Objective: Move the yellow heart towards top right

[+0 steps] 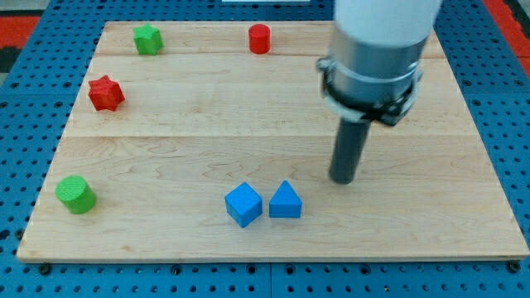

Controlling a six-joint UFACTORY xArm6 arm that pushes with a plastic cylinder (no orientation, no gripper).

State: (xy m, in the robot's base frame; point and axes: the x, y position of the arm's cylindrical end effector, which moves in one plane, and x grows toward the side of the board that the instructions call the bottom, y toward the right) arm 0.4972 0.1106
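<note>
Searching seems the step: no yellow heart shows, the dark rod's tip [343, 180] in motion right of the blue wedge-shaped block [285, 201]; no claw exists to judge.

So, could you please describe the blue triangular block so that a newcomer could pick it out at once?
Start at the wooden board and go to its bottom edge, near the middle. Two blue blocks sit there side by side; my tip is just up and right of them. The blue triangular block is the right one, peaked, unlike the blue cube.
</note>
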